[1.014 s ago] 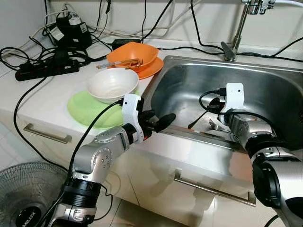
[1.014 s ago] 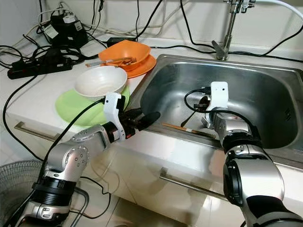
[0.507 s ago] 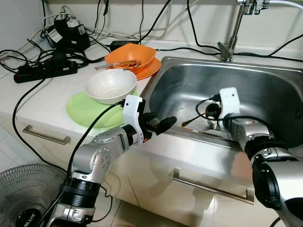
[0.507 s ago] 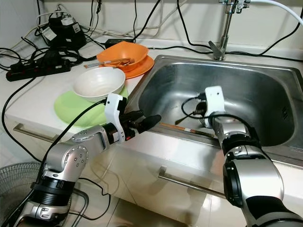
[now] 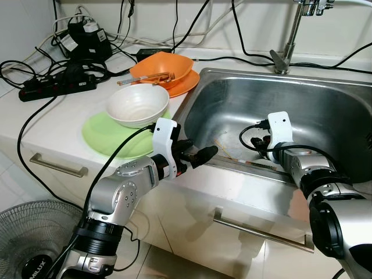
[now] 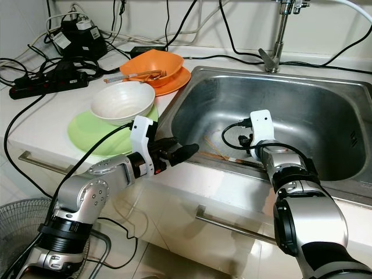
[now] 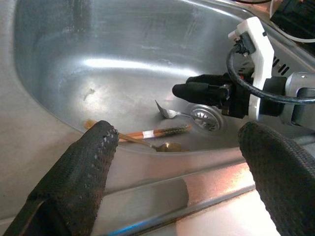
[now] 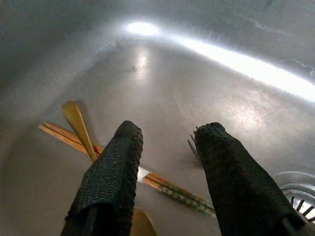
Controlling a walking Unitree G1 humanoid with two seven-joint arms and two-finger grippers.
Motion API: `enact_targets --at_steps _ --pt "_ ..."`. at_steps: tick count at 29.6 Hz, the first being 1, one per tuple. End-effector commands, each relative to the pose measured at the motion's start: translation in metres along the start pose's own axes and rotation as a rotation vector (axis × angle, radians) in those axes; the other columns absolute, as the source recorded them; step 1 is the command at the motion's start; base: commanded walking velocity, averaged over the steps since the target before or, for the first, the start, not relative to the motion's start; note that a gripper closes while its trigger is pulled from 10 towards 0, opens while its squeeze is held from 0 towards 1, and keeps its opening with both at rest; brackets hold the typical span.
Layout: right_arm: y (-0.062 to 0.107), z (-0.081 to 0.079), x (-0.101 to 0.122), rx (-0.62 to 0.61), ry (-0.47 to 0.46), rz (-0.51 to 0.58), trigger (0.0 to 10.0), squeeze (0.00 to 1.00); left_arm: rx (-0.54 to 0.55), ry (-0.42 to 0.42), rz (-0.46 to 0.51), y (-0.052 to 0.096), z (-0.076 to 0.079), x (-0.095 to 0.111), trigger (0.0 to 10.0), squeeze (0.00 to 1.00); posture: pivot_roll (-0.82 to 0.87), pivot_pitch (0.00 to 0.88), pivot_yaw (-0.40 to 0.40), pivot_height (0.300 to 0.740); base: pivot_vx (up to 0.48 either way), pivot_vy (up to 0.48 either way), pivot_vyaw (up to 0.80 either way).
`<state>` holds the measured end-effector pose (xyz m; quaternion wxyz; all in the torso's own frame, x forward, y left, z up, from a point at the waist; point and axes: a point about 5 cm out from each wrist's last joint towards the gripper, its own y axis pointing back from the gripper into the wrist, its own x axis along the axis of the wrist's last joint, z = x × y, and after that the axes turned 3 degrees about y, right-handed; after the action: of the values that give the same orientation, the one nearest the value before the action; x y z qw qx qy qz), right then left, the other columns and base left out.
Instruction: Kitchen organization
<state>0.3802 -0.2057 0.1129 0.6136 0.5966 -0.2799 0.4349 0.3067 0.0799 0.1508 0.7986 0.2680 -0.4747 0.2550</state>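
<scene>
— Lower now than a second ago: the right tool (image 8: 167, 167) has dropped toward the floor of the sink (image 5: 325, 96), fingers apart.
— And the cutlery?
— Chopsticks (image 8: 167, 187) lie crossed with a gold spoon (image 8: 76, 120) on the sink bottom, just beneath the fingers; a fork (image 7: 167, 112) rests by the drain.
— The other arm?
— The left tool (image 5: 200, 156) hovers wide open over the sink's near-left rim, beside the white bowl (image 5: 138, 104) on the counter (image 5: 52, 122).
</scene>
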Motion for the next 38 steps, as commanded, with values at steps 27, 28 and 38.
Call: enact_targets --at_steps 27,28,38 --pt "0.022 -0.047 0.066 0.331 -0.279 0.558 10.0 0.0 0.849 -0.336 0.554 0.064 -0.072 0.106 10.0 0.27 -0.06 0.012 0.121 0.74 0.0 0.0 0.0" --pt "0.024 -0.048 0.064 0.333 -0.282 0.558 10.0 0.0 0.891 -0.322 0.535 0.067 -0.078 0.104 10.0 0.18 -0.06 0.013 0.121 0.74 0.0 0.0 0.0" --pt "0.034 -0.056 0.051 0.368 -0.289 0.544 10.0 0.0 0.987 -0.106 0.457 0.068 -0.098 0.089 10.0 0.0 -0.07 0.021 0.127 0.74 0.0 0.0 0.0"
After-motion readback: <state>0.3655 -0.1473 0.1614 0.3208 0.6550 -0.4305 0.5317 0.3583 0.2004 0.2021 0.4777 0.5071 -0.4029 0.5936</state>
